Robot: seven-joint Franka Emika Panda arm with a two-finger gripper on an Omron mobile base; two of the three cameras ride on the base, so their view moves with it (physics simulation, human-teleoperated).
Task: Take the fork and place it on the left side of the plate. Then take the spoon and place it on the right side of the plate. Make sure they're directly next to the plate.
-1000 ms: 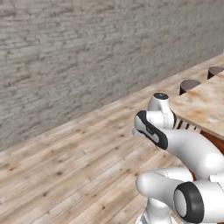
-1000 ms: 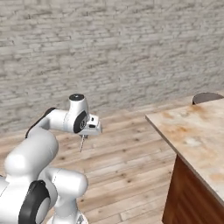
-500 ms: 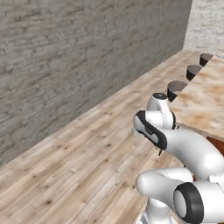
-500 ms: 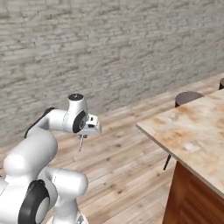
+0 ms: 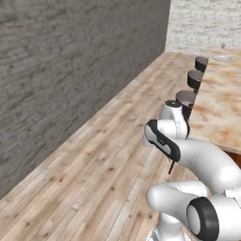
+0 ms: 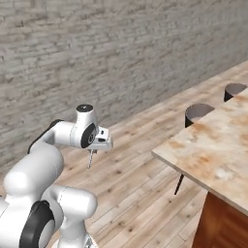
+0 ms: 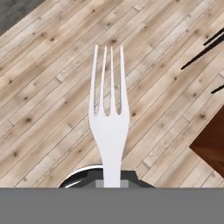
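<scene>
Silver-grey fork is clamped in my gripper, handle pinched between the closed jaws, tines pointing away from the hand over bare wooden floor. From the right base view the fork hangs as a thin sliver below the gripper, arm tucked in close to the base, well apart from the counter.

Step in hand: first half of the task, fork picked, being carried (transit, not placing yet). Spoon not dealt with as far as I can judge; I can't find it anywhere.

Plate is, I think, the pale flat disc at the far end of the counter in the left base view, tiny, hard to be sure. Counter runs along my right with a row of dark stools tucked against its edge. Brick wall on the left.

Next move, my call: get the base along the counter until the plate is within reach, then swing the arm over the countertop, since the fork now sits above counter height. Lower the fork flat on the plate's left side, right beside the rim without landing on it, then release. Risk: clipping a stool or the counter edge while swinging over, and the fork twisting in the pinch (thin handle, little to hold).
</scene>
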